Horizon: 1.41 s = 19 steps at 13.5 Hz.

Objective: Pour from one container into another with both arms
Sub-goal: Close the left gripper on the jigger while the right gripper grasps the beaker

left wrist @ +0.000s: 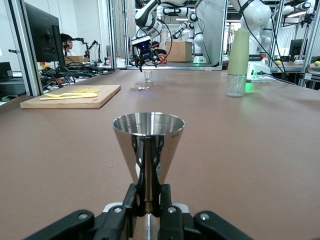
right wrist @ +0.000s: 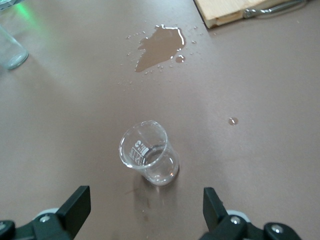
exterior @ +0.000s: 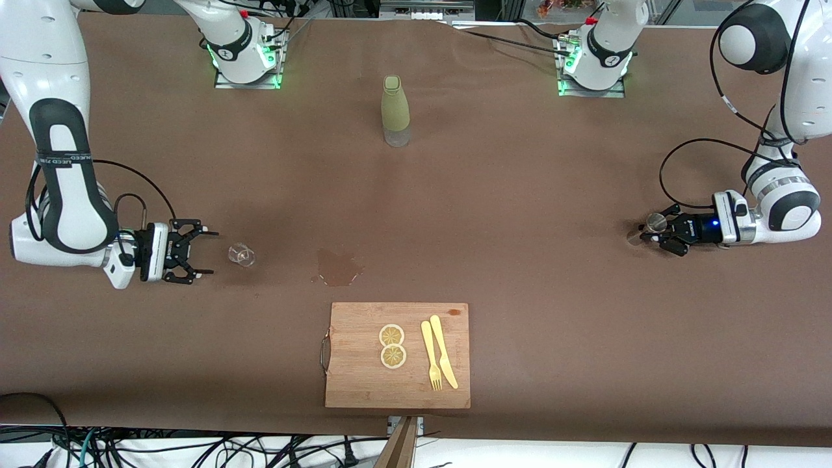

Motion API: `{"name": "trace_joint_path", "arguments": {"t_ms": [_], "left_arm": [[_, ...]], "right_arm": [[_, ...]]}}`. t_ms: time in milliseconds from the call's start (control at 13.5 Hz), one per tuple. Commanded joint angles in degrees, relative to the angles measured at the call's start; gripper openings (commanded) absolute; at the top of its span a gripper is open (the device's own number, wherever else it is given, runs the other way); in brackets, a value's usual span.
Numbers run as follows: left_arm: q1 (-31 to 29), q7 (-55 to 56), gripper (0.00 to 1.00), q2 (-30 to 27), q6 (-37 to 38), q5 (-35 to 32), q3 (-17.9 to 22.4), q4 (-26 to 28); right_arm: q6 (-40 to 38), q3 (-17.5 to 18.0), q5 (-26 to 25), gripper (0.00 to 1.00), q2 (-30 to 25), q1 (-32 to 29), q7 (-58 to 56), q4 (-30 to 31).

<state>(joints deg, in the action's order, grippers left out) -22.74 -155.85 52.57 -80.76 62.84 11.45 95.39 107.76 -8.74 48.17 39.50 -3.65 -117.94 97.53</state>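
Two grippers, two stories: the left gripper (exterior: 652,229) has clamped the silver jigger (left wrist: 148,145) at its waist, upright at the left arm's end of the table. The right gripper (exterior: 203,252) sits wide open just beside the clear glass cup (right wrist: 149,159), not touching it.

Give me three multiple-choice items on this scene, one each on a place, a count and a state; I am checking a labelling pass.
1. Where is the wet spill?
A. on the tablecloth between the clear glass cup and the cutting board
B. on the board
C. beside the green bottle

2. How many lemon slices lie on the board?
A. one
B. two
C. four

3. How is the left tool?
A. open over the board
B. open beside the bottle
C. shut on the silver jigger

Key: 1 A, the stain lies on the cloth; 2 B, two rounds beside the fork; 3 C, fingers clamp its waist.
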Motion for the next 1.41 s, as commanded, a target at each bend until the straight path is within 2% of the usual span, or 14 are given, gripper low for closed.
{"name": "trace_joint_path", "arguments": {"t_ms": [0, 371, 668, 891, 1114, 1263, 1337], "left_arm": [[0.50, -5.60, 0.00, 0.61, 1.05, 2.11, 1.56, -0.55], [1.03, -5.16, 0.00, 0.08, 1.22, 1.68, 1.56, -0.64], [4.62, -3.94, 0.00, -3.60, 1.31, 0.71, 1.65, -1.43], [9.97, 0.43, 0.00, -5.28, 0.53, 0.88, 1.47, -1.52], [15.95, 10.00, 0.00, -7.65, -4.03, 4.74, 1.47, -0.56], [20.86, 16.25, 0.00, -7.92, -5.18, 9.29, 1.47, -0.55], [23.33, 18.46, 0.00, -8.53, -8.15, 11.41, 1.47, -0.38]], "right_arm": [[-1.15, 0.04, 4.20, 1.00, 0.66, -0.56, -7.46, 1.00], [-2.82, -0.05, 9.91, 1.00, 3.04, -0.65, -15.81, 0.82], [-4.14, -0.05, 13.08, 1.00, 4.97, -1.00, -20.65, 0.73], [-5.37, -0.05, 14.23, 1.00, 6.38, -1.44, -22.24, 0.56], [-6.60, -0.05, 16.15, 1.00, 7.52, -1.53, -23.29, 0.47], [-6.69, 0.04, 17.04, 1.00, 8.14, -1.53, -23.91, 0.47], [-6.78, 0.04, 17.48, 1.00, 8.14, -1.44, -24.00, 0.47]]}}
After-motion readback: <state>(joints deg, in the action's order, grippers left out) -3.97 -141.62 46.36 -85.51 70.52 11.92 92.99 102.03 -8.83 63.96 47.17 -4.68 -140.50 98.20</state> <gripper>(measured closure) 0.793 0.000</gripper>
